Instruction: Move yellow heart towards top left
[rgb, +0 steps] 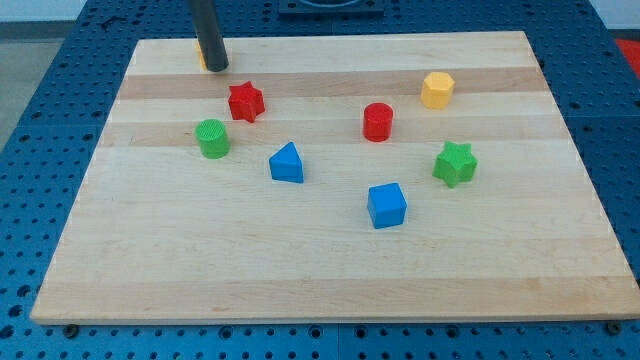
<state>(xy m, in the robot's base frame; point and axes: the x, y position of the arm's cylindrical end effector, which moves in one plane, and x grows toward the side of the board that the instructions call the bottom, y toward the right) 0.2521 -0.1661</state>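
My tip (217, 68) rests near the board's top left. A sliver of a yellow-orange block (201, 55) peeks out at the rod's left side; the rod hides most of it, so its heart shape cannot be made out. A red star (245, 101) lies just below and right of the tip. A green cylinder (212, 138) sits below the tip.
A blue triangle (287, 163) and a blue cube (387, 205) lie mid-board. A red cylinder (378, 121), a yellow hexagon (437, 89) and a green star (455, 163) lie on the right half. The wooden board (150, 270) sits on a blue perforated table.
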